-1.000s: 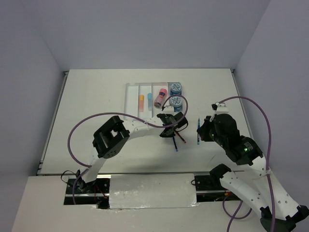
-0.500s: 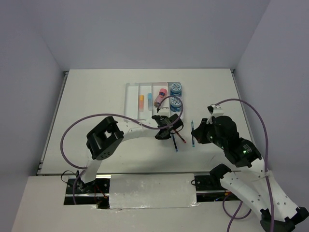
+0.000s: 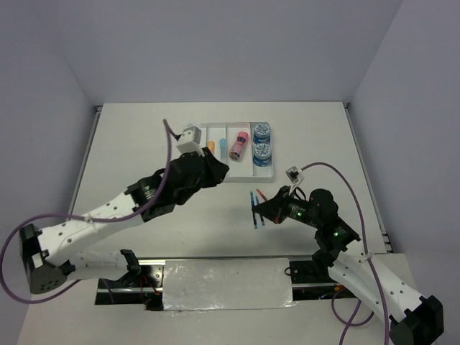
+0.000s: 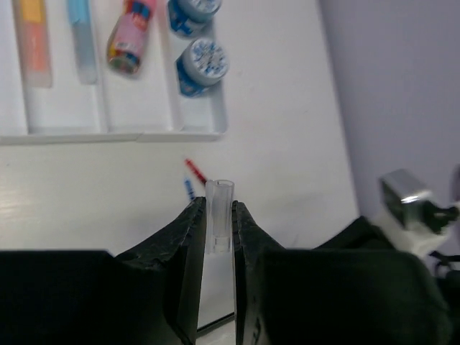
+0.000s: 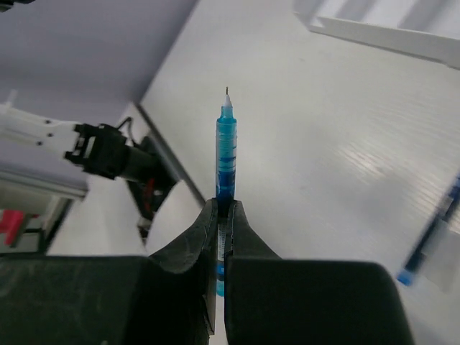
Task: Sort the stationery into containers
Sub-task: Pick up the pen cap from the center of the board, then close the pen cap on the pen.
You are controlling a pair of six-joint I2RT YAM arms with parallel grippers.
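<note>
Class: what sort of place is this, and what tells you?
Probably a robotics lab test cell: left arm and right arm bolted to a white table, plain walls around it, a sorting tray.

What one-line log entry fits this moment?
left gripper: grips clear tube | right gripper: grips blue pen | tray: two rolls, pink cylinder, two erasers

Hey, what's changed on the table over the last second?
The left tool left the loose pens and swung away and left over the near end of the tray, gripping a clear tube. The right tool, still shut on its blue pen, moved left toward those pens. The erasers, pink cylinder and rolls stayed in the tray.
</note>
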